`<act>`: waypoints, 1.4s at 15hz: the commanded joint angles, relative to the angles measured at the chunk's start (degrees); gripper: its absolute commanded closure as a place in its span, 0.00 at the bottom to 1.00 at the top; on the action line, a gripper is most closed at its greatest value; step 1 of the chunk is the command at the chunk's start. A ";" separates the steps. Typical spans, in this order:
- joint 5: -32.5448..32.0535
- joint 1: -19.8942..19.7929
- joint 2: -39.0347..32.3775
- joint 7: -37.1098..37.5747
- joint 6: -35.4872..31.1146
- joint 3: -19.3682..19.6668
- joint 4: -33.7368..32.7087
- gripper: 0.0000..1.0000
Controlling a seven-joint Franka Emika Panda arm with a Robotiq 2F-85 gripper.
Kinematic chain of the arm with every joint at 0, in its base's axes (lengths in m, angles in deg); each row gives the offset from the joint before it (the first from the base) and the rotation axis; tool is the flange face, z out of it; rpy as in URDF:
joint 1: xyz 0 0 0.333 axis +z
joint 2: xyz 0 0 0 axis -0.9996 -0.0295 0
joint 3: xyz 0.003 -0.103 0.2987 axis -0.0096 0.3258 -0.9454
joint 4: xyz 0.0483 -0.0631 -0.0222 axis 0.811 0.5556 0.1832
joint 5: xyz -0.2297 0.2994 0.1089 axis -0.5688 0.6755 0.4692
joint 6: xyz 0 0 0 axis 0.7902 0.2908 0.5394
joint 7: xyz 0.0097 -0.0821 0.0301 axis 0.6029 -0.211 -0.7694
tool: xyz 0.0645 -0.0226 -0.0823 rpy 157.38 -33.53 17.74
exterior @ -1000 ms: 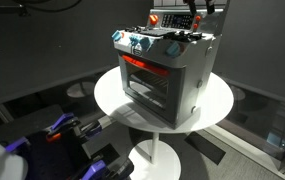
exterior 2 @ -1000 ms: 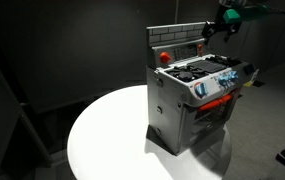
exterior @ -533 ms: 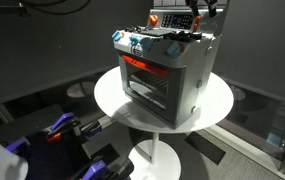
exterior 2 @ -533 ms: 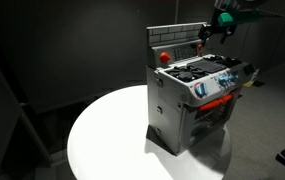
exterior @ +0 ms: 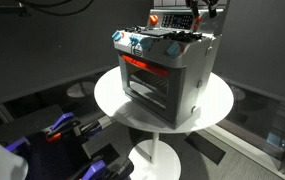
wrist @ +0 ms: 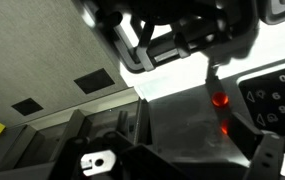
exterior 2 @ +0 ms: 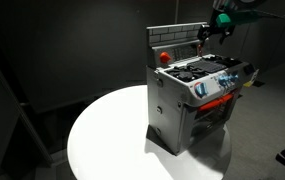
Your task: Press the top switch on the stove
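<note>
The small grey toy stove (exterior: 167, 75) stands on a round white table (exterior: 112, 100) in both exterior views (exterior 2: 197, 95). It has a red-orange oven handle (exterior: 142, 64), blue-and-white knobs (exterior 2: 222, 82) and an upright back panel with a red button (exterior 2: 163, 56). My gripper (exterior 2: 206, 34) is at the top far end of the back panel, right by the red button there; it also shows in an exterior view (exterior: 195, 14). In the wrist view the grey panel with two glowing red lights (wrist: 219, 100) lies between the jaws (wrist: 180, 140). The jaws look apart and hold nothing.
The white table (exterior 2: 112, 140) has bare surface beside the stove. Dark curtains surround the scene. Blue and dark equipment (exterior: 57, 130) lies on the floor below the table.
My gripper has shifted slightly closer to the top of the back panel. The stove has not moved.
</note>
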 commanded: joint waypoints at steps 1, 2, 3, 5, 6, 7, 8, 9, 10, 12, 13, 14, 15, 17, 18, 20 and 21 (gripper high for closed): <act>0.37 0.86 -2.01 0.90 1.50 1.00 -3.02 0.00; 0.37 0.88 -2.22 0.88 1.42 1.08 -3.20 0.00; 0.39 0.86 -2.51 0.85 1.37 1.16 -3.49 0.00; 0.38 0.81 -3.07 0.81 1.15 1.36 -4.04 0.00; 0.35 0.83 -3.27 0.83 1.11 1.45 -4.24 0.00; 0.32 0.85 -3.41 0.83 1.07 1.52 -4.38 0.00; 0.43 0.88 -3.24 0.74 1.23 1.54 -4.27 0.00; 0.39 0.94 -2.92 0.63 1.35 1.57 -3.99 0.00; 0.64 0.96 -2.37 0.20 1.78 1.48 -3.56 0.00; 1.78 0.82 -1.28 -1.30 2.59 1.11 -2.65 0.00; 2.40 0.74 -0.86 -2.03 2.89 0.93 -2.29 0.00; 2.96 0.69 -0.34 -2.70 3.43 0.79 -1.89 0.00; 3.41 0.68 0.28 -3.49 4.34 0.67 -1.43 0.00; 3.96 0.65 1.36 -5.13 6.06 0.51 -0.56 0.00; 4.39 0.64 1.75 -6.02 6.88 0.39 -0.26 0.00; 5.39 0.58 2.62 -7.83 8.58 0.12 0.54 0.00; 6.49 0.40 3.14 -9.50 9.28 -0.13 1.09 0.00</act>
